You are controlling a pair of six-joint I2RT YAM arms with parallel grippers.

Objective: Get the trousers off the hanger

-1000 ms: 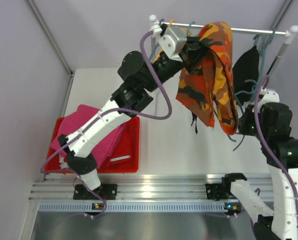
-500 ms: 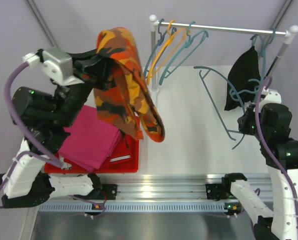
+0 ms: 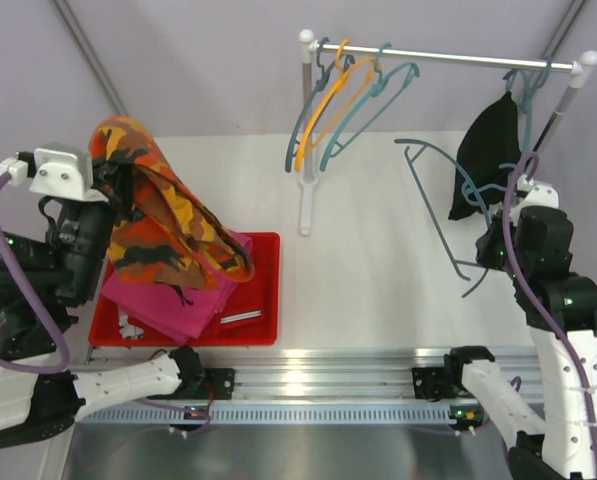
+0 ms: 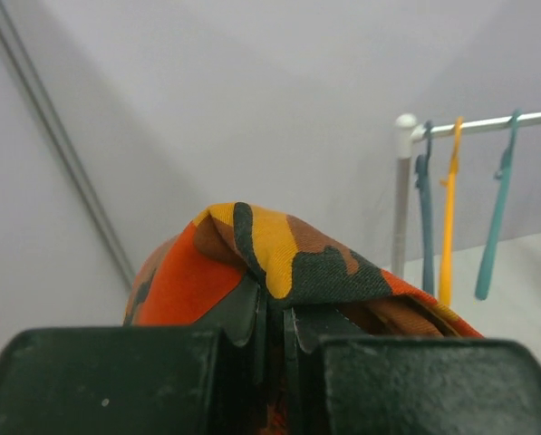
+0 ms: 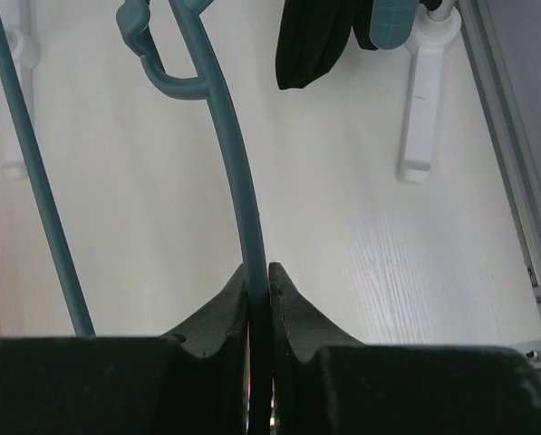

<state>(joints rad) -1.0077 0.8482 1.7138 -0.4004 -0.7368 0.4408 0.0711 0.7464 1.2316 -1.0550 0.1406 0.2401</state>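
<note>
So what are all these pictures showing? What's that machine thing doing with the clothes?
It's a robot with two arms bolted to a white table. The big picture looks down from above. The other two come from small cameras on each wrist. The left end effector, its pinching hand, is shut on orange camouflage trousers, holding them above a red tray where pink trousers lie. The right end effector is shut on a teal hanger that is off the rail. Black trousers hang at the rail's right end, and bare hangers at its left end.
</note>
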